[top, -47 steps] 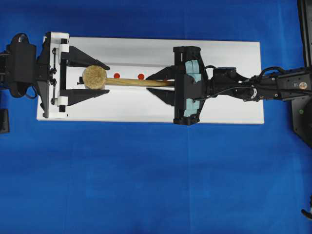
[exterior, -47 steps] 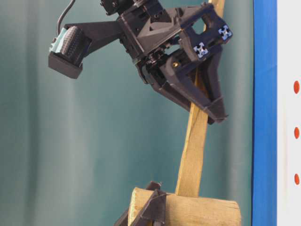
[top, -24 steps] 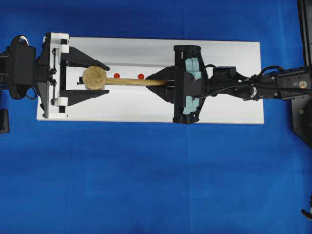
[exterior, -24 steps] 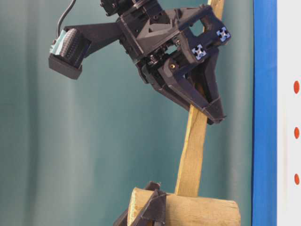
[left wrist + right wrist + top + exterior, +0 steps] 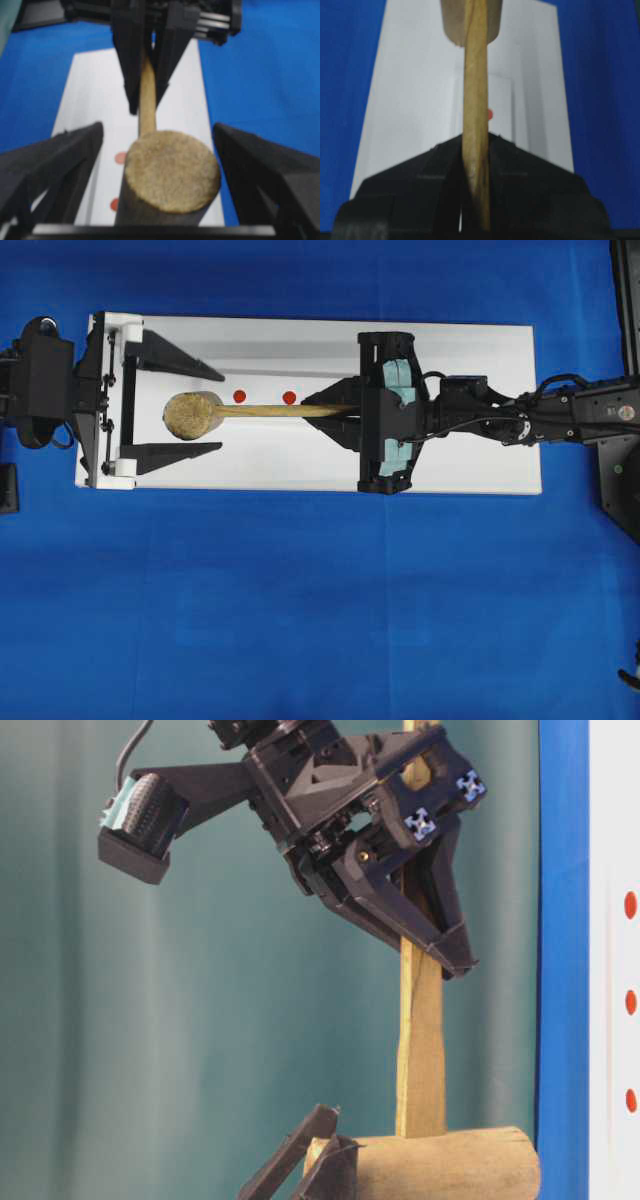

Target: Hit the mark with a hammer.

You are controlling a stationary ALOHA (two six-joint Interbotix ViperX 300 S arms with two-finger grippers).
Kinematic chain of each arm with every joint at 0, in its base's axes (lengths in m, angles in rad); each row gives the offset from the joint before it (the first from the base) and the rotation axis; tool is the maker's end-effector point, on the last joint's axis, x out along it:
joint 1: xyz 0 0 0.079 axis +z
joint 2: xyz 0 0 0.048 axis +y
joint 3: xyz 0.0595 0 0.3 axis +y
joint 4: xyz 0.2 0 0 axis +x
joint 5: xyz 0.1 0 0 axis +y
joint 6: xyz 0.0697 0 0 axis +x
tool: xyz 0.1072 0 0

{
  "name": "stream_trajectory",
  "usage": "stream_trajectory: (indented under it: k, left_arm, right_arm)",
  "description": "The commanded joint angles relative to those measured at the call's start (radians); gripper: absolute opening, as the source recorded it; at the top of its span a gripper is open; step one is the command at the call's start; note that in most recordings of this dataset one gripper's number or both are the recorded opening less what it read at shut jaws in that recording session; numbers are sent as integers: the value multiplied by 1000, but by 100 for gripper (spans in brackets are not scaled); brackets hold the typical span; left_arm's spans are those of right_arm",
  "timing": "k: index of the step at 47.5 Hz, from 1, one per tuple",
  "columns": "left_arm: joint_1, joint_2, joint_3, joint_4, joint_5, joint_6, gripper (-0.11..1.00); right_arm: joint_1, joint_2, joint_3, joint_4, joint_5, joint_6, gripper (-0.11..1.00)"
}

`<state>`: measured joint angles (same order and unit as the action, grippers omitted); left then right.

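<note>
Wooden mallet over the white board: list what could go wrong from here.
1. Only the right end effector holds the light wooden mallet, far down its flat handle; the heavy head might pivot or slip in that grip.
2. The left end effector is open but flanks the head; a swing could clip its fingers.
3. The red dots sit beside the handle, so the strike may miss.

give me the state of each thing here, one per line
hammer: held by its handle, head over the left end of the white block, clear of the left fingers
left gripper: open, fingers either side of the hammer head, touching nothing
right gripper: shut on the hammer handle
white block: lying flat on the blue cloth
red marks: two in view beside the handle, uncovered
</note>
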<state>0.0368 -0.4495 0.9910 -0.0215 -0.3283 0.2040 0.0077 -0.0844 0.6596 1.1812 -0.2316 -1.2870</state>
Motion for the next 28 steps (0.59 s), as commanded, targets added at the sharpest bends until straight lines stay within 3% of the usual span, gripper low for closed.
stream_trajectory:
  k: [1,17,28]
  left_arm:
    - [0,-18,-21,0,-5,5,90]
    - [17,-153,69,0,0,-8,89]
    - [17,-281,127,0,92,-8,89]
  right_arm:
    - [3,-46,-3,6,-5,3,2]
    - [2,-176,112,66,-17,3,2]
    - [2,-281,204,121,-26,3,2]
